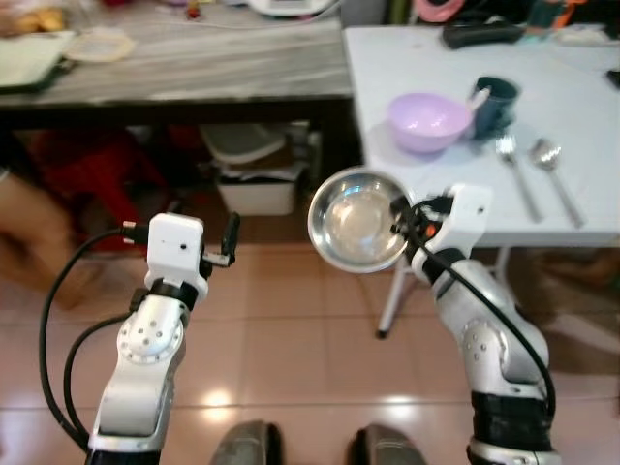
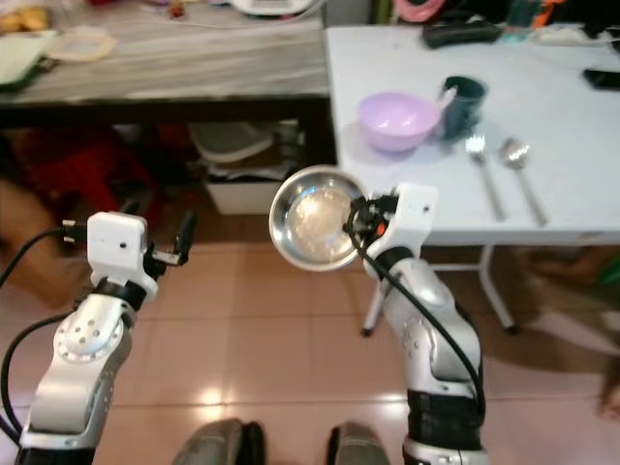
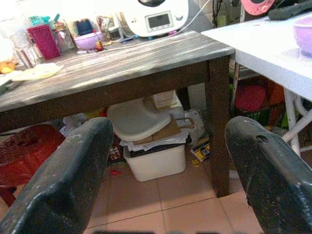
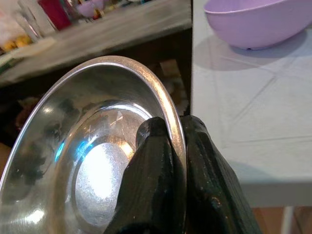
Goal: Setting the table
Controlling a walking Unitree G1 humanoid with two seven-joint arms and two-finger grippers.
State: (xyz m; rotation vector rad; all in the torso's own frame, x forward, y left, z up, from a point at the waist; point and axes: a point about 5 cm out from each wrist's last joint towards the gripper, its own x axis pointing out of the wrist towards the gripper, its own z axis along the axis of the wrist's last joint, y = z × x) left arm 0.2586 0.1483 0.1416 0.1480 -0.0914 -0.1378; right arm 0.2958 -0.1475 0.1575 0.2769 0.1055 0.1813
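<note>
Shiny steel — that was the bowl (image 1: 358, 221), and the right gripper (image 4: 173, 141) held it by the rim, one finger inside and one outside, pinched tight. The bowl hung in the air just off the near edge of the white table (image 1: 581, 126), tipped so its inside faced the camera.

It looked light and stiff, and it would not break if it fell. But steel is slick, and a pinch on a thin rim can slip or let the bowl swing, so a firm hold right there seemed best.

The left gripper (image 3: 168, 165) was spread wide and held nothing — it pointed at the dark table (image 3: 122, 63).

On the white table sat a purple bowl (image 1: 428, 122), a dark cup (image 1: 494, 105), a fork (image 1: 516, 172) and a spoon (image 1: 554, 174).

No writing could be read anywhere.
</note>
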